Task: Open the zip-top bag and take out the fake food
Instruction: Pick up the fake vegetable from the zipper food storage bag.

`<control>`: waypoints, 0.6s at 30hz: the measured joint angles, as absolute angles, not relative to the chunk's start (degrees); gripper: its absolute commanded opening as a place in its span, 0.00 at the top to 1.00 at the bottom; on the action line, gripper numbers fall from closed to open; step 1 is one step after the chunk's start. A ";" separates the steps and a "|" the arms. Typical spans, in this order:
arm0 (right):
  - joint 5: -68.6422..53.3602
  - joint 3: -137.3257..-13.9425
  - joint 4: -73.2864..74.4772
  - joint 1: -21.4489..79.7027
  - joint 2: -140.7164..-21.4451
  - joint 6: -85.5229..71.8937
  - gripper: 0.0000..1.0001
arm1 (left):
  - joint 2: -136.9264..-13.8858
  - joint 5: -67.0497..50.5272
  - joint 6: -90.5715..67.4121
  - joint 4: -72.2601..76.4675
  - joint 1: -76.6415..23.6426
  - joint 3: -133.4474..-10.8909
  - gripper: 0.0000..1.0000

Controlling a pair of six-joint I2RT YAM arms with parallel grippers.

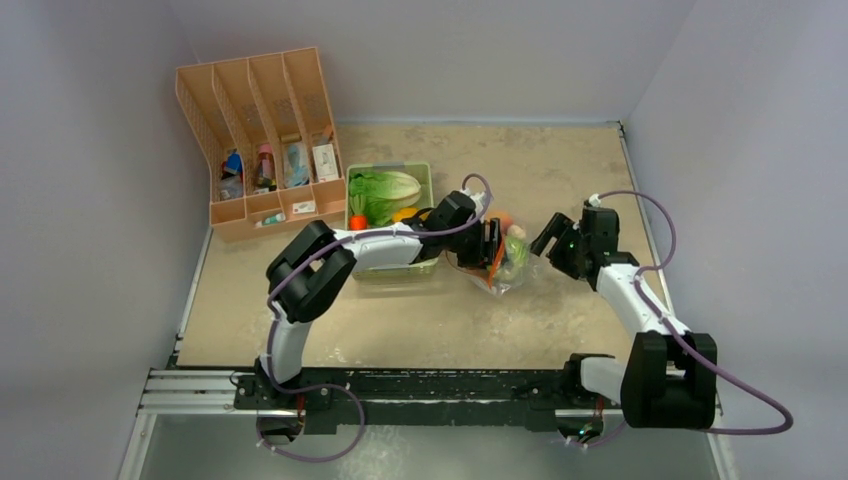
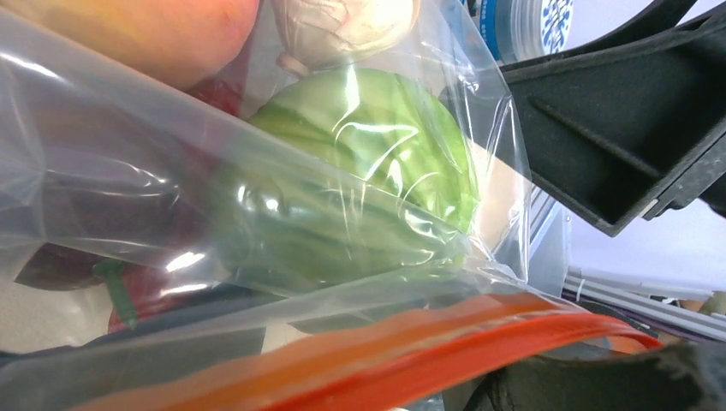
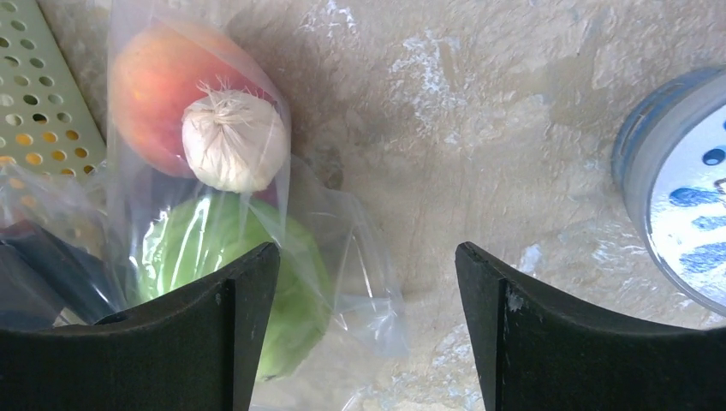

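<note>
- Looks to be the opening step, with nothing yet drawn out of the zip-top bag point(image 1: 500, 270). Calls next for a pinch on each lip just behind the orange-red zip strip point(image 2: 445, 351), then a pull apart, one arm against the other.
- Peach-coloured slotted file rack point(image 1: 250, 90), far left of the table point(image 1: 450, 320): small bottles and packets in the lower pockets, too small to name.
- Pale-green tray point(image 1: 390, 167), just left of the bag: long leafy lettuce point(image 1: 385, 190), yellow pepper point(image 1: 405, 213), a small orange piece point(image 1: 357, 222) at the near-left corner.
- Left gripper point(image 1: 490, 245): down at the strip edge of the bag, close against the plastic. Cannot tell whether pinching the strip or merely beside it.
- Right gripper point(image 3: 366, 253): spread wide, nothing pinched, low over the table at the bag's right side.
- Bag itself: lying on the table between tray and right gripper. Unclear whether sealed along the whole strip.
- Inside, by size: round pale-green cabbage point(image 2: 368, 171), orange-pink peach point(image 3: 150, 86), beige garlic-like piece point(image 3: 233, 141), red chili point(image 2: 145, 295) lowest of all.
</note>
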State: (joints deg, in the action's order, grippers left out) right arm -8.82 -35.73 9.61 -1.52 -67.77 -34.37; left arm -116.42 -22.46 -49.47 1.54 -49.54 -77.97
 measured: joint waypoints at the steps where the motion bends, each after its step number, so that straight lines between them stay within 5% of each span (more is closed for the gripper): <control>1: -9.28 -35.73 9.43 -1.50 -67.85 -34.33 0.23 | -116.40 -22.41 -49.32 1.50 -49.69 -77.89 0.41; 8: -12.71 -33.23 4.08 -1.52 -69.38 -34.54 0.25 | -116.40 -22.35 -51.55 3.68 -49.89 -76.20 0.29; 18: -17.96 -28.82 -3.36 -2.26 -73.17 -35.18 0.25 | -116.42 -22.31 -53.54 3.64 -49.84 -74.43 0.27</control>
